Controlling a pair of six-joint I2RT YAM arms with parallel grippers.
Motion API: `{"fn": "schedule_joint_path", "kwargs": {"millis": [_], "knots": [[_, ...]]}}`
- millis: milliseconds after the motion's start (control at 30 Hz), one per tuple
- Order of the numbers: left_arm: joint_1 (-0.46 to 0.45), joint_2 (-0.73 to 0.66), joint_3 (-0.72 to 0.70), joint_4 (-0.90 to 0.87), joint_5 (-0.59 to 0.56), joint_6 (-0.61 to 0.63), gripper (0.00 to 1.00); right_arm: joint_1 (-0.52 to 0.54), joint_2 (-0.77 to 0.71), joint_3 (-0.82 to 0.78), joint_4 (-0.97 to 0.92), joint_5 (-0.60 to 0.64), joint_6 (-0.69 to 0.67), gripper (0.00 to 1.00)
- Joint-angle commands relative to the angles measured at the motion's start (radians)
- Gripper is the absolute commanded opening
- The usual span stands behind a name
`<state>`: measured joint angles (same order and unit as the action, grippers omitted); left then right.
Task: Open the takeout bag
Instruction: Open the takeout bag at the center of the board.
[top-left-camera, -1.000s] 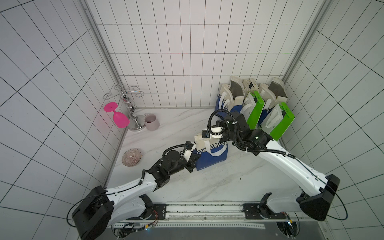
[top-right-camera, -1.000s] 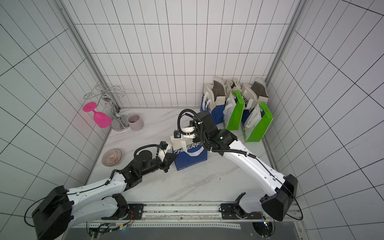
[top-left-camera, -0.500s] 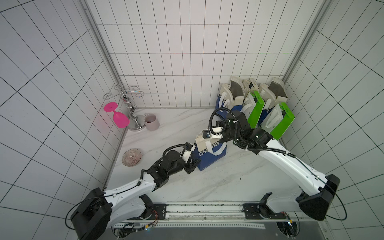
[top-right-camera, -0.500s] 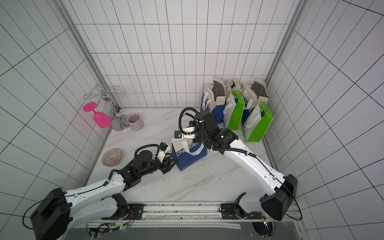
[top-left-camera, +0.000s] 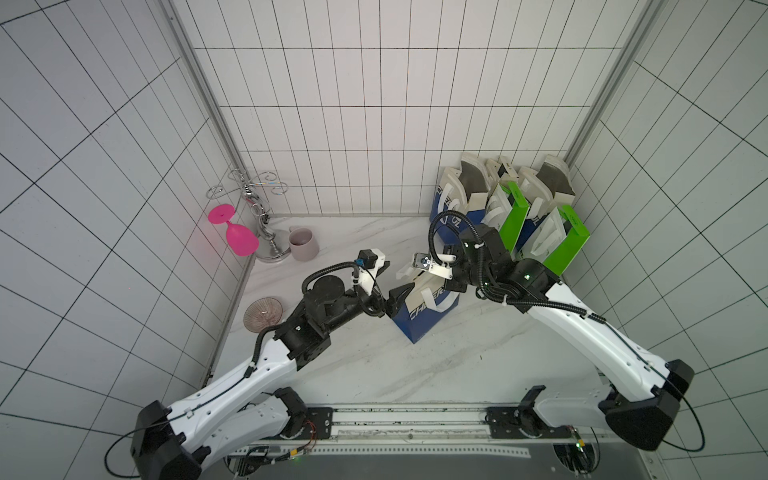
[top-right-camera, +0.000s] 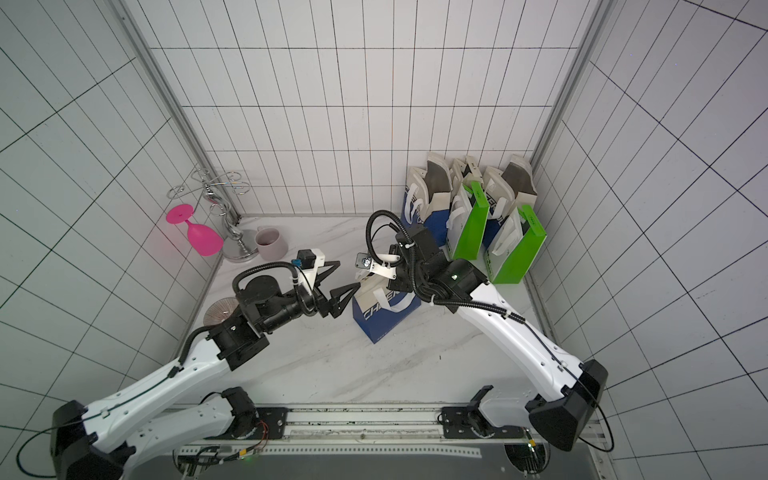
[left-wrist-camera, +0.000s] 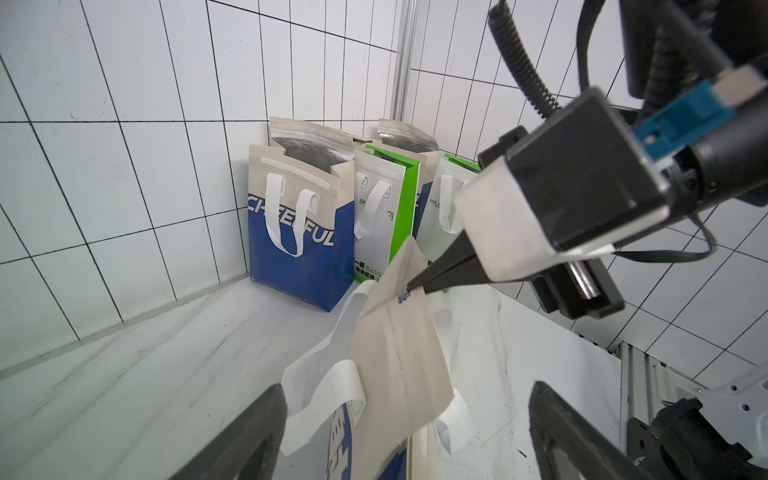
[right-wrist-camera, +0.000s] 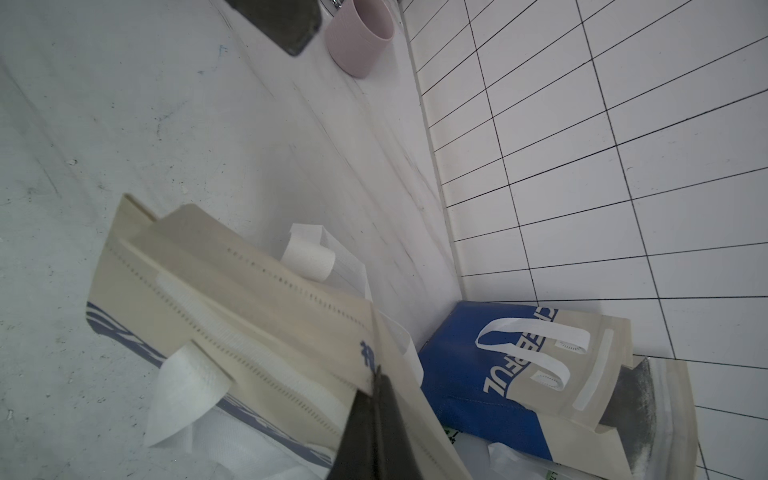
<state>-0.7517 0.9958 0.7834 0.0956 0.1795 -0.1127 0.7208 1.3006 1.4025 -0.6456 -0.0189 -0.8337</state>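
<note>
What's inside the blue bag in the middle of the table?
Nothing shows: the blue bag has its beige top flattened together, pinched at one corner by the right gripper. The inside is covered.

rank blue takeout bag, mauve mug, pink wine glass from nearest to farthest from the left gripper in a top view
Left gripper, in a top view:
1. blue takeout bag, right at its jaws
2. mauve mug, back and to the left
3. pink wine glass, beyond the mug, by the left wall
</note>
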Motion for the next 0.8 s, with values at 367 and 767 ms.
{"fn": "schedule_joint_path", "kwargs": {"millis": [367, 767], "knots": [[0.000, 0.150, 0.077, -0.011, 0.054, 0.179, 0.72, 0.007, -0.025, 0.078, 0.001, -0.046, 0.087, 0.00], [0.015, 0.151, 0.068, 0.054, 0.027, 0.153, 0.00, 0.006, -0.068, -0.020, 0.081, -0.024, 0.103, 0.15]]}}
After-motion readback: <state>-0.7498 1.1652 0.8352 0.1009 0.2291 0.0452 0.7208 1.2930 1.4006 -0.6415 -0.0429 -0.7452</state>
